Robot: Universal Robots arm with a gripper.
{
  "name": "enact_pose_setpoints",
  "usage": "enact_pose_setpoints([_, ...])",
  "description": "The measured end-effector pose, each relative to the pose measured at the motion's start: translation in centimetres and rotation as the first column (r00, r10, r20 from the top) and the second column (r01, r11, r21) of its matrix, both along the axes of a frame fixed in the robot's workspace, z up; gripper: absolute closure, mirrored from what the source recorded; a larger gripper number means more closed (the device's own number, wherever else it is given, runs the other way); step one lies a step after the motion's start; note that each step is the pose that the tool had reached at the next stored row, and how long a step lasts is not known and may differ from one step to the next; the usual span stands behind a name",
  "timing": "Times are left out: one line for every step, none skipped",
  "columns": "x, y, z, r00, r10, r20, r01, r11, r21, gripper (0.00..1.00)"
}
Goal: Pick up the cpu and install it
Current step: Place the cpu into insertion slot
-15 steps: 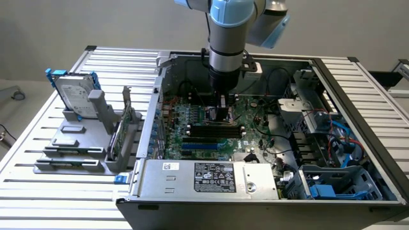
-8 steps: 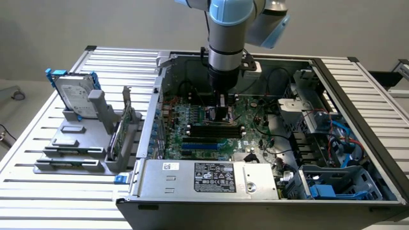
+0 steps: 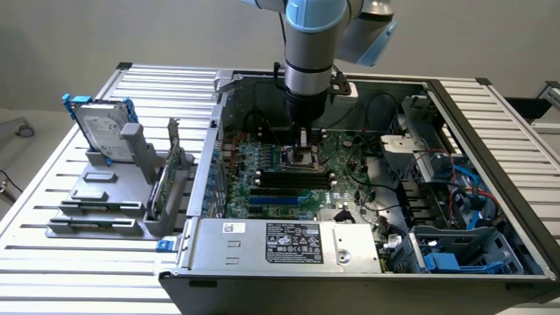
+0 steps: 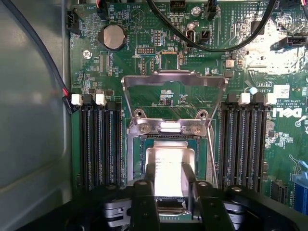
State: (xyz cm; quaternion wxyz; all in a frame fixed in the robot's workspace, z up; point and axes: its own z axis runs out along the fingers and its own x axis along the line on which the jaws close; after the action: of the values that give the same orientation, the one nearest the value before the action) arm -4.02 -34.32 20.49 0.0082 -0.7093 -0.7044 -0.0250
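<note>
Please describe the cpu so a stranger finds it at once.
Look inside the open computer case at the green motherboard. Between two banks of black memory slots sits the socket, frame raised. The cpu is the flat square there, plain bright silver among dark parts.

Exterior cam sits high up, off the open side of the computer case [image 3: 350, 289]. It's tilted down at a slant and far enough back to catch nearly the whole case plus the slatted table [image 3: 52, 262] under it. The arm [image 3: 308, 59] drops into the middle of that shot. Wrist cam is way closer, pointing pretty much straight down at the motherboard [image 4: 120, 62]. The 2 views share the socket [image 4: 132, 159] and the memory slots [image 4: 96, 144] beside it.
</note>
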Motion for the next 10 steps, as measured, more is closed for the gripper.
enact_pose_setpoints([-0.1, 0.0, 0.02, 1.0, 0.0, 0.0001, 0.0, 1.0, 0.0001, 0.71])
enact_pose_setpoints([-0.2, 0.0, 0.04, 1.0, 0.0, 0.0, 0.0, 1.0, 0.0001, 0.76])
enact_pose_setpoints([-0.4, 0.0, 0.06, 1.0, 0.0, 0.0, 0.0, 1.0, 0.0001, 0.82])
enact_pose_setpoints([-0.6, -0.01, 0.07, 1.0, 0.0, 0.0, 0.0, 1.0, 0.0002, 0.88])
enact_pose_setpoints([-0.9, -0.01, 0.08, 1.0, 0.0, -0.0001, 0.0, 1.0, 0.0002, 0.88])
enact_pose_setpoints([-1.3, -0.01, 0.09, 1.0, 0.0, -0.0001, 0.0, 1.0, 0.0004, 0.88])
enact_pose_setpoints([-1.6, -0.01, 0.1, 1.0, 0.0, -0.0003, 0.0, 1.0, 0.0006, 0.89])
enact_pose_setpoints([-1.9, -0.02, 0.11, 1.0, 0.0, -0.0006, 0.0, 1.0, 0.0008, 0.89])
enact_pose_setpoints([-2.2, -0.02, 0.13, 1.0, 0.0, -0.001, 0.0, 1.0, 0.001, 0.89])
enact_pose_setpoints([-2.5, -0.02, 0.14, 1.0, 0.0, -0.0018, 0.0, 1.0, 0.001, 0.89])
